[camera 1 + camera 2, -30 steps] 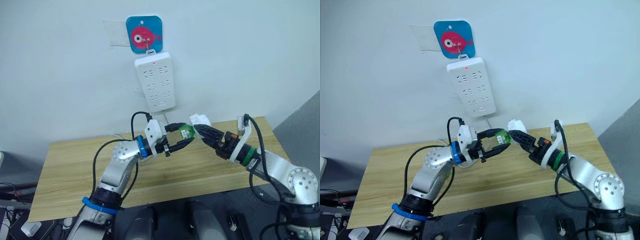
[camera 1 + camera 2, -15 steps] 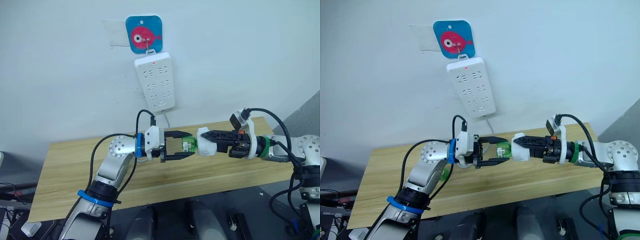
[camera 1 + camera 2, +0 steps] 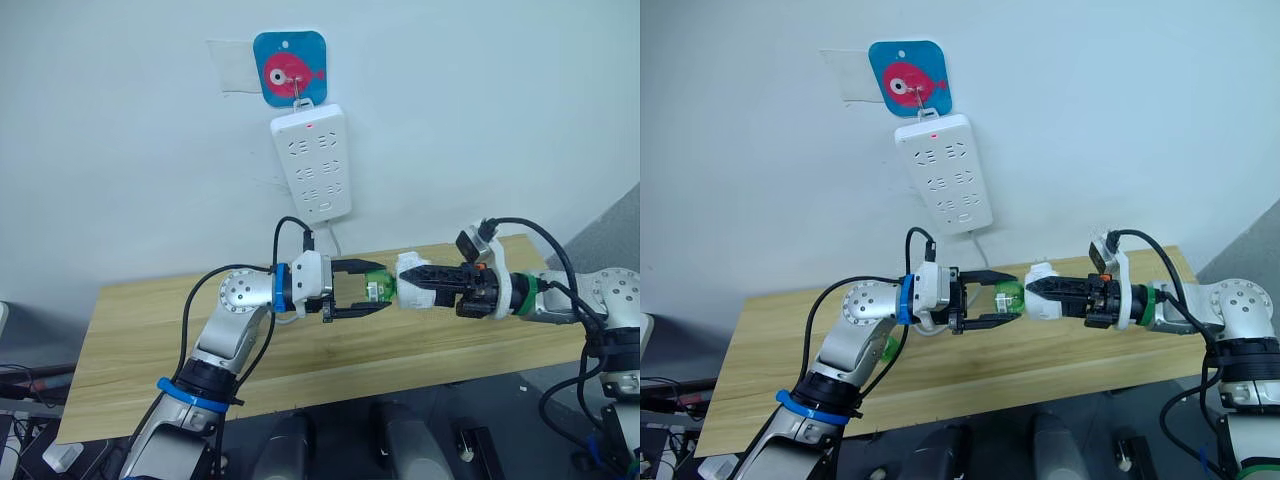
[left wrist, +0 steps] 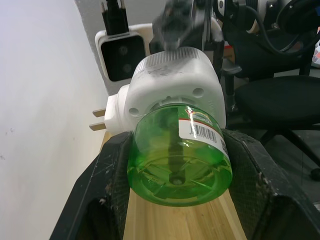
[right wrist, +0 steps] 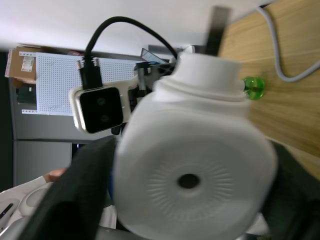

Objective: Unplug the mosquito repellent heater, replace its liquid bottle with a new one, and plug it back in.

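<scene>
Green liquid bottle (image 4: 179,160) clamped in left pincer (image 3: 372,296); right pincer (image 3: 415,282) at 3 o'clock grips mosquito repellent heater (image 3: 413,283). Step: bottle removal. Next: counter-twist, pull apart.

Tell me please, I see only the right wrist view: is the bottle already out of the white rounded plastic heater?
Observer: No. The left wrist view shows the green transparent liquid bottle seated in the white rounded plastic heater.
Operator: Does the left gripper hold the bottle?
Observer: Yes, the left gripper has one black finger on each side of it.
Operator: Is the heater plugged in?
Observer: No. The right gripper holds it above the wooden table, away from the long white power strip on the wall; its metal prongs are bare.
</scene>
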